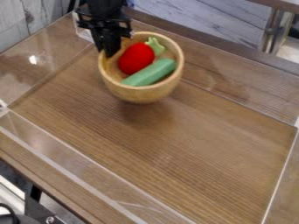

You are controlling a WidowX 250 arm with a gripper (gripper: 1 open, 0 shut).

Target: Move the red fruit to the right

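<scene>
We see a wooden bowl (142, 80) on a brown wooden table (176, 149) with clear walls (30, 131) around it. Inside the bowl sits the red fruit (136, 59), small and round, with a bit of green leaf on top. It leans on a pale green piece (155, 73) that lies just beside it, nearer the front of the bowl.

The black gripper (110, 48) comes straight down at the back left edge of the bowl. Its fingers are pressed together on the bowl's rim, pinching it. We think it holds the rim, not the fruit, because that way the fruit rides along inside the bowl and cannot roll off.

The bowl looks tipped a little, with the pinched side higher, and a dark shadow lies under it. So we think the bowl is lifted a bit off the table, but we cannot tell for sure.

The bowl is in the back of the table, left of the middle. There is a lot of bare table to the right of the bowl, so the job does not look finished. Tipping more could make the fruit roll out
</scene>
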